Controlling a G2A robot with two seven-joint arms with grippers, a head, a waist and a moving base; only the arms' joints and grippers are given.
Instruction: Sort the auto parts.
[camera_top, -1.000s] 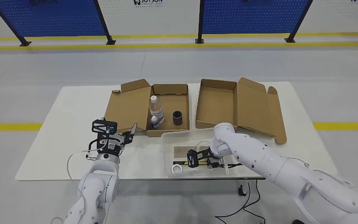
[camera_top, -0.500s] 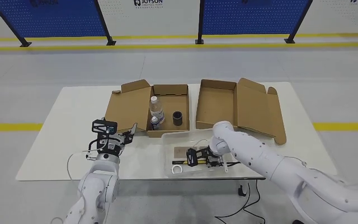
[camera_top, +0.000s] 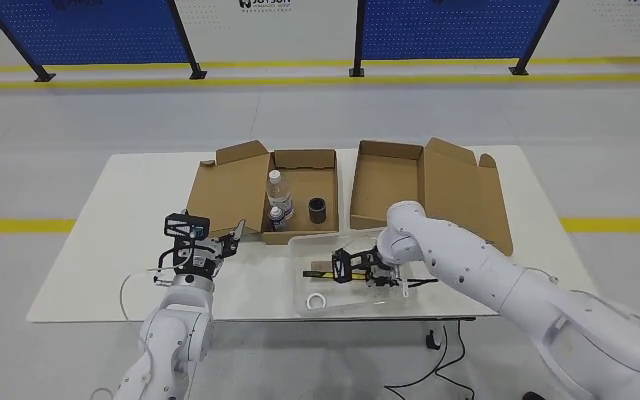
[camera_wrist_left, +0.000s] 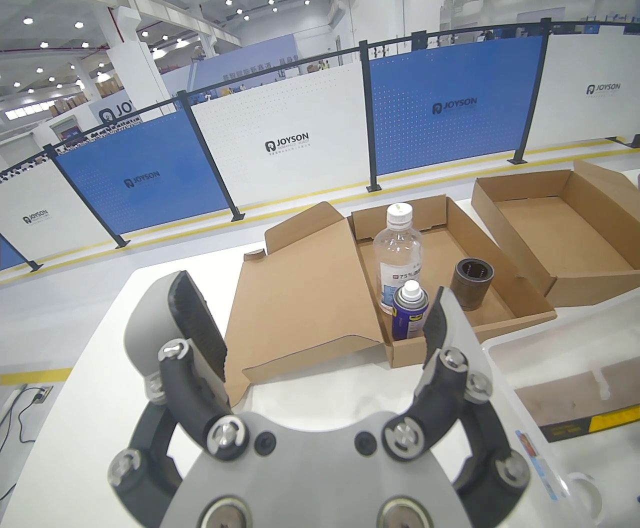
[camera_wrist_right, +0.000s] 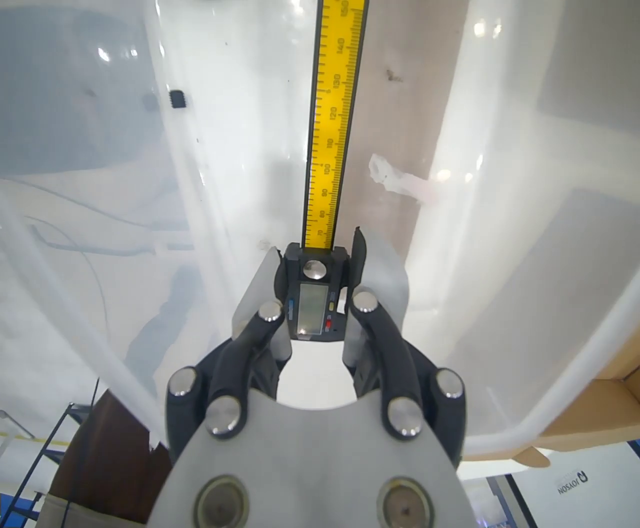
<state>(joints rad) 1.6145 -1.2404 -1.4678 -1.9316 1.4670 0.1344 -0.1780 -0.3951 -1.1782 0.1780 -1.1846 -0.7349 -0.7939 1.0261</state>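
- top view: a clear bin (camera_top: 296, 272) sits at the 6 o'clock edge of the white bench (camera_top: 120, 250).
- the right end effector (camera_top: 345, 267) is inside the bin, clamped on the head of a caliper (camera_top: 318, 271); the caliper's beam points toward 9 o'clock. whether it is lifted off the bin floor, i cannot tell.
- a small white ring (camera_top: 317, 300) lies in the bin at 7 o'clock of the caliper.
- the left end effector (camera_top: 205, 226) hangs over the bench at 9 o'clock of the bin, fingers apart, gripping nothing.
- the left box (camera_top: 300, 160) is at 11 o'clock of the bin and holds a bottle (camera_top: 280, 193), a spray can (camera_top: 276, 216) and a black cylinder (camera_top: 318, 210); the right box (camera_top: 385, 195) is at 1 o'clock of the bin.
- left wrist view: the left end effector (camera_wrist_left: 310, 290) is spread wide above the bench (camera_wrist_left: 150, 300), facing the left box (camera_wrist_left: 450, 220). in it, upright, stand the bottle (camera_wrist_left: 397, 260), with the spray can (camera_wrist_left: 409, 312) just in front and the black cylinder (camera_wrist_left: 472, 282) beside them. the right box (camera_wrist_left: 560, 235) is beyond, and the bin (camera_wrist_left: 505, 345) is nearer.
- right wrist view: the right end effector (camera_wrist_right: 315, 260) pinches the caliper (camera_wrist_right: 330, 125) by its display head, and the yellow scale runs straight away from it within the bin (camera_wrist_right: 170, 150).
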